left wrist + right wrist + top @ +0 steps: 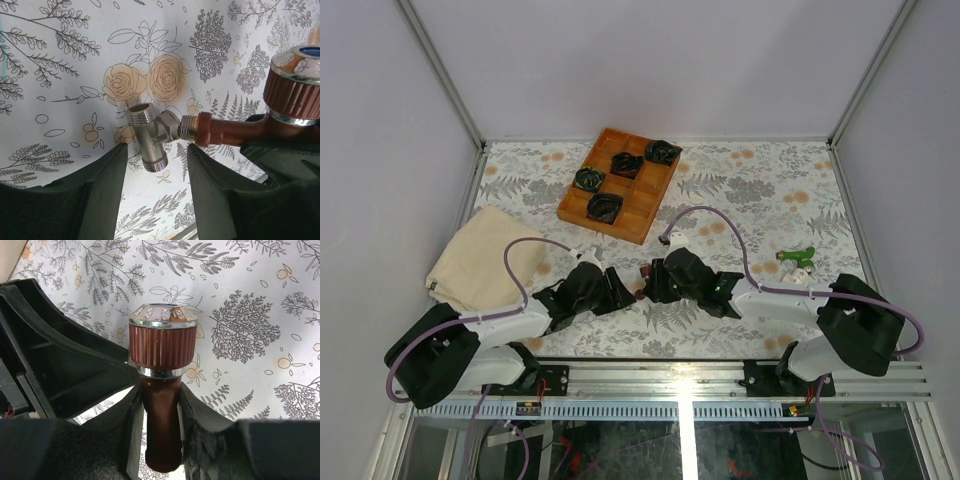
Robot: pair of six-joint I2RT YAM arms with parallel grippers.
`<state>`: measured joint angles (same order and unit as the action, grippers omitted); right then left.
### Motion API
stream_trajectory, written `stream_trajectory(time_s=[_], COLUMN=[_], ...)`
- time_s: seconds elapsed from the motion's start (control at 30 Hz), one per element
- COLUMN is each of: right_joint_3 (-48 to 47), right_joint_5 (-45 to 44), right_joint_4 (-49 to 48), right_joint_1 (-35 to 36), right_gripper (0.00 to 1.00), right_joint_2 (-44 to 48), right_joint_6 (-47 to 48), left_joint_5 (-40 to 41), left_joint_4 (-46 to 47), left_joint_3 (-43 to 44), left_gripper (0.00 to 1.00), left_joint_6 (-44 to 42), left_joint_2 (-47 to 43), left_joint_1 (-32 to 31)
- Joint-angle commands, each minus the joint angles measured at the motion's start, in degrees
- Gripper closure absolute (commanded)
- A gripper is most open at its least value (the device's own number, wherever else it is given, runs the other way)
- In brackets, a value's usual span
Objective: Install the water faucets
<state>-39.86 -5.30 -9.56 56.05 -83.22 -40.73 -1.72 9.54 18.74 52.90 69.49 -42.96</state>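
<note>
Right wrist: red-brown faucet (162, 347) in gripper (160, 392)

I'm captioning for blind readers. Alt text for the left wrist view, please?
A red-brown faucet with a ribbed knob reaches in from the right, a silvery threaded fitting at its tip, above a floral-print table. The left gripper's two dark fingers stand apart at the bottom, the fitting's lower end in the gap between them.

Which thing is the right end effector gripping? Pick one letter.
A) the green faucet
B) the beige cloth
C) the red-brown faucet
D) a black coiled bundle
C: the right end effector is clamped on the stem of the red-brown faucet, while the green faucet lies ungripped off to the side.
</note>
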Motion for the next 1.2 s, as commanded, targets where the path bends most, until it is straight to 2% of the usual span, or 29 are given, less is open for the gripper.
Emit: stream_trajectory(time_s=[0.0, 0.5, 0.67, 0.77, 0.97, 1.17], right_joint_3=[3.54, 5.65, 6.46, 6.86, 8.23, 12.18], right_joint_5=[-2.05, -0.54, -1.28, -2.12, -4.17, -7.00], right_joint_4=[5.76, 2.97, 3.34, 4.28, 4.71, 3.00], right_joint_1=[-1.82, -3.13, -3.20, -3.23, -3.16, -3.22], right_gripper=[1.00, 1.00, 1.00, 1.00, 1.00, 1.00], right_joint_2=[0.21, 0.59, 1.93, 3.93, 9.55, 15.68], right_joint_6=[1.18, 1.71, 1.76, 2.15, 2.68, 1.34], left_joint_5=[0.72, -0.40, -0.90, -0.76, 1.86, -3.44], left_joint_4=[2.08, 5.05, 1.29, -2.44, -8.85, -8.89], left_joint_3=[1.52, 4.78, 7.10, 7.10, 8.48, 14.01], left_gripper=[0.50, 0.53, 0.54, 0.48, 0.46, 0.45], left_joint_6=[-0.08, -0.23, -2.43, -5.55, -17.79, -30.56], left_joint_2=[1.35, 6.42, 7.03, 5.12, 1.10, 3.52], left_joint_1=[0.43, 0.49, 0.41, 0.42, 0.42, 0.35])
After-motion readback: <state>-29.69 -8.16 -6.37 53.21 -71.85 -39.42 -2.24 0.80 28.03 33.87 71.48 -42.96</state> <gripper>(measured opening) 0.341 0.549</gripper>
